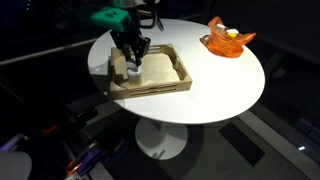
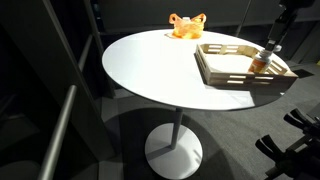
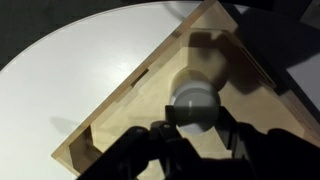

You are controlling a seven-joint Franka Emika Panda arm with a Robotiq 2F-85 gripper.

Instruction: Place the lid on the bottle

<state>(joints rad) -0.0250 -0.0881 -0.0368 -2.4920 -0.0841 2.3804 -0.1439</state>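
In the wrist view the end effector [image 3: 190, 140] fills the near edge, its dark fingers standing either side of the whitish lid [image 3: 194, 104]; whether they pinch it or stand slightly spread I cannot tell. The lid appears to sit right over the bottle [image 1: 133, 71], which is mostly hidden beneath it, in a corner of the wooden tray [image 3: 120, 110]. My judgement is that the placing is at its last stage: keep the lid level and centred on the mouth, press straight down, then part the fingers without dragging sideways, since so small a bottle would tip easily.

The tray walls [image 2: 222, 77] close in on two sides, so the clear way out is straight up. Farther off, the white counter [image 1: 215, 85] lies open, with only the orange plastic bag [image 1: 227, 40] near its far edge.
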